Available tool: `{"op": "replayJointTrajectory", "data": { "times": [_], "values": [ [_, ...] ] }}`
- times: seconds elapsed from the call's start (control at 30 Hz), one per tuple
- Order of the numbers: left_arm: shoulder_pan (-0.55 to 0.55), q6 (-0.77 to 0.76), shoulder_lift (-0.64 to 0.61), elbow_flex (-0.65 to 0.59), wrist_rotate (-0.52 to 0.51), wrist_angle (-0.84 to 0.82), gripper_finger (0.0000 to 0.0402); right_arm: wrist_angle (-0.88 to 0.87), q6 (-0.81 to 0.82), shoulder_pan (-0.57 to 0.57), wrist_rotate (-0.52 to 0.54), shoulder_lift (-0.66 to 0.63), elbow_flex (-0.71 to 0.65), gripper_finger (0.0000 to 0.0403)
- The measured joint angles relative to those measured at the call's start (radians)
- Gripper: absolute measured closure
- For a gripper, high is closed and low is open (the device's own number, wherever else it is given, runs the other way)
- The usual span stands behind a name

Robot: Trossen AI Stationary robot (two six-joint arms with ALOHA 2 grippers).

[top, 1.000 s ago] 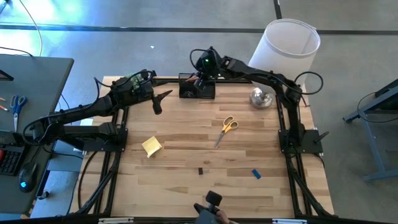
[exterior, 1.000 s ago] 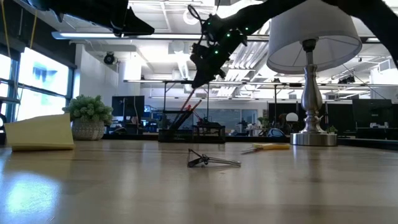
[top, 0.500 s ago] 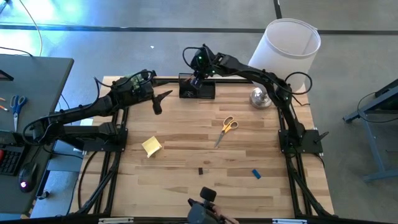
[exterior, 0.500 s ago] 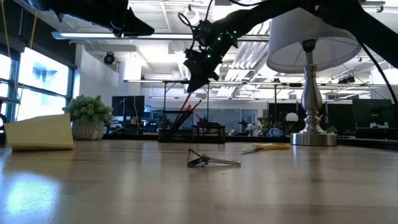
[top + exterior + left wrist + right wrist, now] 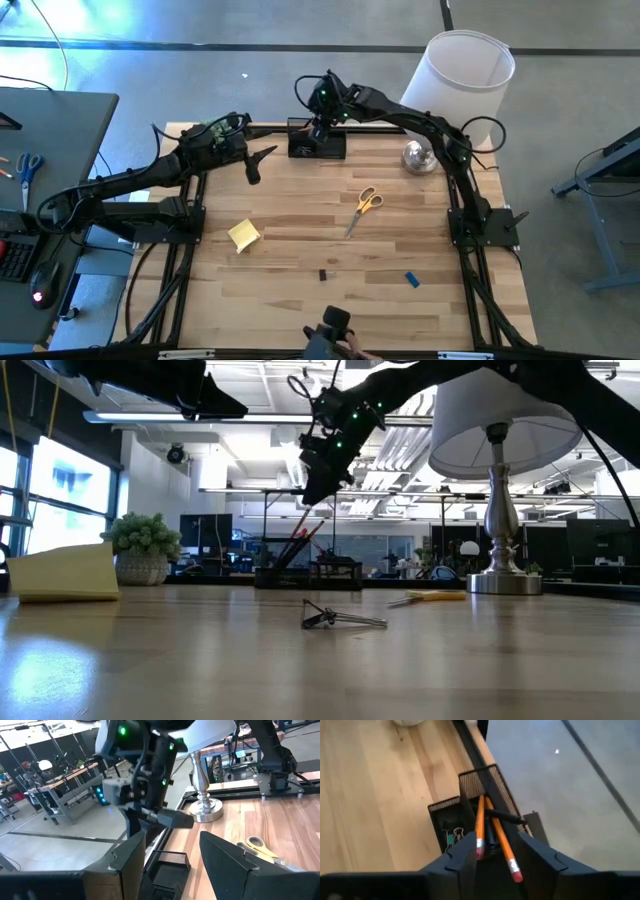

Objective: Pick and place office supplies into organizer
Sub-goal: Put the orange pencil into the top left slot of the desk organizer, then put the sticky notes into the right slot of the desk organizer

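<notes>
Organizer, black mesh, standing at the far edge of the table near its middle; the right wrist view shows its taller cup section holding two orange pencils and a black pen, all leaning, with small clips in the lower tray section beside it. Right pincer: poised directly above the organizer's cup, fingers parted and released, nothing between them, the pencil tops showing in the gap. Left pincer: hanging over the table just to the left of the organizer, fingers spread apart and empty. Scissors, yellow-handled: lying flat right of the table's middle, well apart from the organizer. Sticky-note pad, yellow: lying on the left half of the table. Small black clip: lying near the table's front middle; seen closest in the low view. Small blue block: lying to the right of that clip. Lamp, white-shaded on a silver base: standing at the far right corner of the table. Small green plant: standing at the far left of the table.
</notes>
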Motion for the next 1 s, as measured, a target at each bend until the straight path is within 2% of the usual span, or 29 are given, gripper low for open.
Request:
{"op": "replayJointTrajectory", "data": {
  "times": [0.23,0.43,0.6,0.77,1.0],
  "values": [
    [0.000,0.000,0.000,0.000,0.000,-0.003,0.0222,-0.021,-0.011,0.039,0.077,-0.074,0.000,0.0235],
    [0.000,0.000,0.000,0.000,0.000,-0.013,0.0222,-0.154,0.029,0.095,-0.099,-0.092,0.001,0.0241],
    [0.000,0.000,-0.006,0.028,-0.023,-0.133,0.0222,-0.225,0.020,0.178,-0.079,-0.095,-0.061,0.0263],
    [0.000,-0.034,-0.017,0.106,-0.038,-0.328,0.0222,-0.108,0.010,0.257,-0.078,-0.164,-0.241,0.0290],
    [0.000,-0.046,-0.020,0.115,-0.023,-0.388,0.0222,0.139,0.112,0.277,-0.074,-0.405,-0.674,0.0321]
  ]
}}
